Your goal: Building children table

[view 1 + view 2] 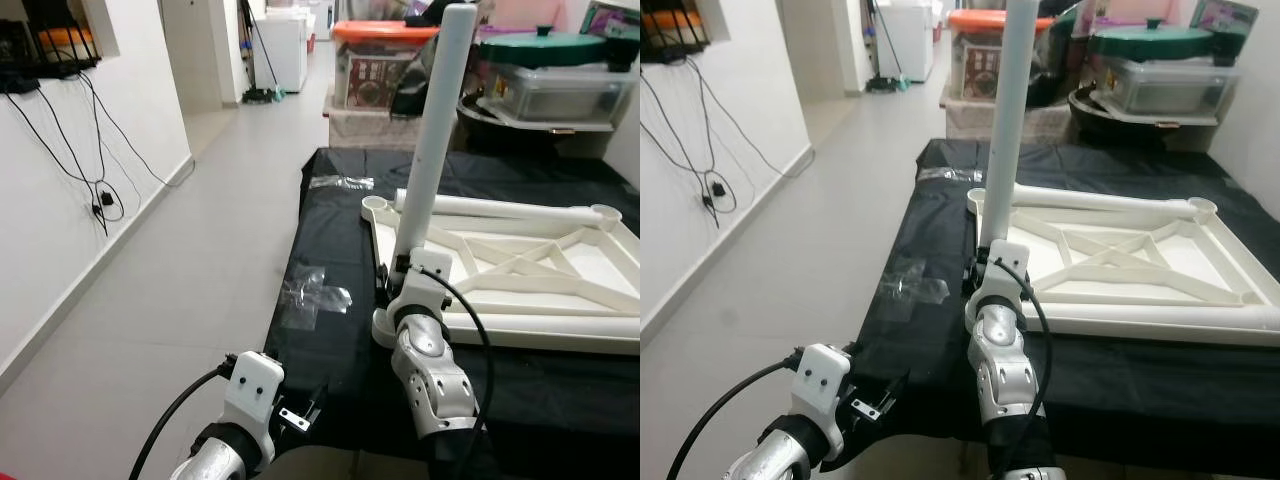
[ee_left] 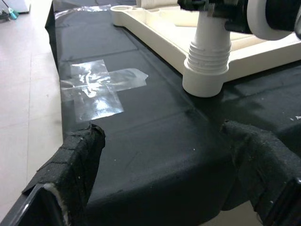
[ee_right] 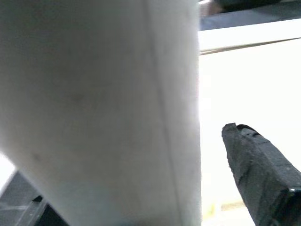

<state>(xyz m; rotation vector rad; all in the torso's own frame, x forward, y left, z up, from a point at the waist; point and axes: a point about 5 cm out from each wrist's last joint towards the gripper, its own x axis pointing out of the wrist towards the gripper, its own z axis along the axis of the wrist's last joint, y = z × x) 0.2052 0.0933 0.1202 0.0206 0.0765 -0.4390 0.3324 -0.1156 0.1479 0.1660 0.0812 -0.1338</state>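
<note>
Upside down on the black-draped surface (image 1: 330, 330): the white plastic tabletop (image 1: 520, 270), cross-braced underside up, a round socket at each visible corner. Planted upright in the near-left corner socket (image 2: 202, 82): one white leg (image 1: 432, 150), threaded collar showing just above the socket rim in the left wrist view, so apparently not screwed fully home. Around the leg low down, just above that socket: the right gripper (image 1: 408, 268), fingers (image 3: 256, 169) to either side of the tube but not yet closed on it. Hovering off the near edge of the surface, below and left of the socket: the left gripper (image 2: 174, 179), its fingers spread and holding nothing. Lying flat along the tabletop's far rail: a second leg (image 1: 500, 207), not yet fitted. Stuck to the cloth beside the tabletop: a patch of clear tape (image 2: 96, 87). Beyond the surface: storage boxes (image 1: 385, 60) and a lidded pot, well apart from the work. On handling, a judgement only: hollow moulded plastic, so light and stiff, but smooth and likely to slip under twisting; best gripped low on the leg near the collar, where turning force goes straight into the thread and the long tube cannot lever sideways. Tabletop likely light enough to skate on the cloth while the leg is turned, so worth bracing at the rim near the socket with the free gripper.
</note>
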